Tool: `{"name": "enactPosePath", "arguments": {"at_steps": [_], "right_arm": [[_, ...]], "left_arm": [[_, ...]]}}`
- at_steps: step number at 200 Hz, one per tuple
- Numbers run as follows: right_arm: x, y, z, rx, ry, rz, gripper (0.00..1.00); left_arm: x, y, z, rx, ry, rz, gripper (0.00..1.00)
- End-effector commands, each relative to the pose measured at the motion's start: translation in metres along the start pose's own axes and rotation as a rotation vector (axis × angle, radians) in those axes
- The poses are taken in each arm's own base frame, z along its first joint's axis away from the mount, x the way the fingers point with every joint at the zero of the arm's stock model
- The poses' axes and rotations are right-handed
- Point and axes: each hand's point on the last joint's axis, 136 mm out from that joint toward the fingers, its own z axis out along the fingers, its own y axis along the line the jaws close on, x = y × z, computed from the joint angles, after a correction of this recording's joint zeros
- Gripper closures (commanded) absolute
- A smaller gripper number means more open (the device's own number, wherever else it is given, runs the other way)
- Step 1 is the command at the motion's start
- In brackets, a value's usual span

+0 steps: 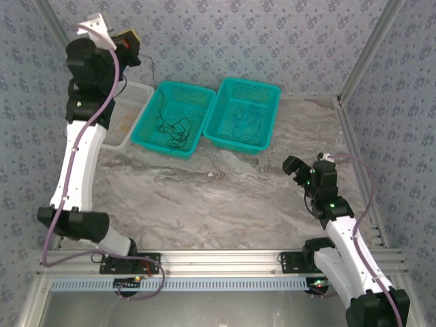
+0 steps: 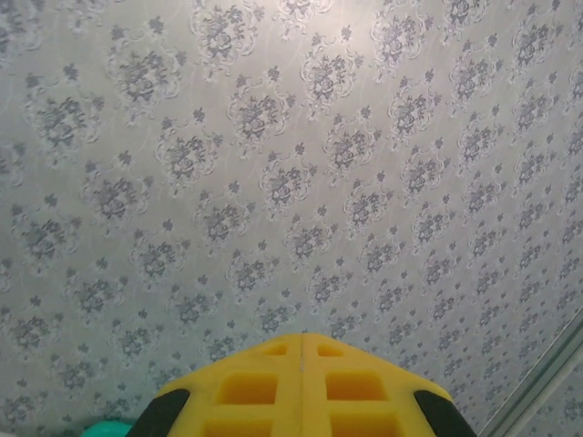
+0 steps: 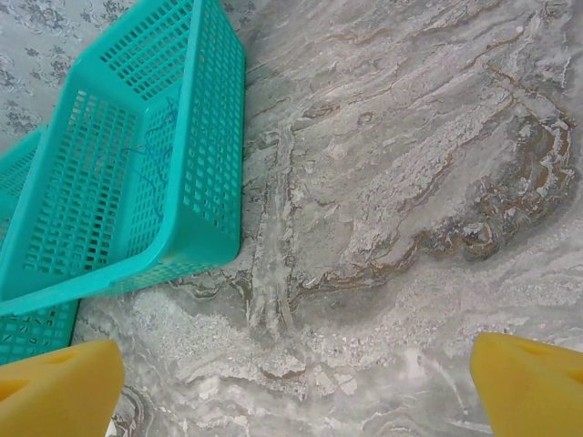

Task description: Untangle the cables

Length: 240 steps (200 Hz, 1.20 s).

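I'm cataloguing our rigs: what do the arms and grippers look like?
The left arm and right arm have white shells, black joints and a mauve cord alongside each. Gripper fingers are yellow blocks; small green lights glow on the right arm.

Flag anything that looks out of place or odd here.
One black cable is strung through the air. It runs from the shut left fingers, high by the back wall, down into the left teal basket, where the rest of it lies coiled. Nothing looks spilled, tipped or damaged.
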Motion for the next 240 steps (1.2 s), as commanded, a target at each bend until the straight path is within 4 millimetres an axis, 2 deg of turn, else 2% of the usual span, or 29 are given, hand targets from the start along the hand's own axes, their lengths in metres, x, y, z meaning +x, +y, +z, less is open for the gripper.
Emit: {"name": "enactPosePath", "arguments": {"at_steps": [1,22,60,66,69,85,123,132,141,154,162,179,182,209,240], "right_arm": [[-0.003,0.0,-0.004,0.007,-0.008,-0.018,0.0],[-0.002,0.001,-0.003,0.002,-0.003,-0.015,0.0],[-0.001,0.0,-0.003,0.008,-0.003,-0.02,0.0],[-0.002,0.0,-0.003,0.01,-0.004,-0.022,0.0],[-0.002,0.0,-0.003,0.01,-0.005,-0.023,0.0],[-0.003,0.0,-0.003,0.014,-0.004,-0.027,0.0],[-0.002,0.001,0.001,0.018,0.013,-0.038,0.0],[-0.002,0.0,0.002,0.024,0.017,-0.045,0.0],[-0.002,0.0,0.002,0.029,0.021,-0.052,0.0],[-0.001,-0.003,0.002,0.045,0.027,-0.056,0.0],[-0.002,-0.005,0.002,0.062,0.029,-0.092,0.0],[-0.004,-0.013,0.001,0.112,0.027,-0.127,0.0],[-0.004,-0.015,0.002,0.122,0.027,-0.13,0.0],[-0.015,-0.032,0.003,0.226,-0.017,-0.168,0.0],[-0.026,-0.058,0.014,0.352,-0.067,-0.221,0.0]], "left_arm": [[-0.013,-0.008,0.01,0.036,-0.012,0.058,1.0],[0.019,0.01,0.034,0.008,0.057,0.076,1.0],[0.099,0.049,0.063,-0.053,0.209,0.06,1.0],[0.104,0.052,0.065,-0.054,0.219,0.053,1.0],[0.119,0.058,0.066,-0.064,0.25,0.045,1.0],[0.147,0.065,0.067,-0.064,0.313,0.01,1.0],[0.196,0.077,0.057,-0.074,0.418,-0.044,1.0],[0.208,0.082,0.054,-0.087,0.446,-0.043,0.93],[0.218,0.089,0.05,-0.109,0.473,-0.037,0.7],[0.226,0.098,0.042,-0.16,0.502,-0.029,0.33],[0.229,0.102,0.036,-0.184,0.516,-0.025,0.22],[0.228,0.107,0.016,-0.231,0.512,-0.008,0.07],[0.226,0.107,0.012,-0.24,0.505,-0.004,0.02],[0.217,0.12,-0.036,-0.348,0.445,0.055,0.01],[0.214,0.16,-0.108,-0.58,0.348,0.169,0.01]]}}
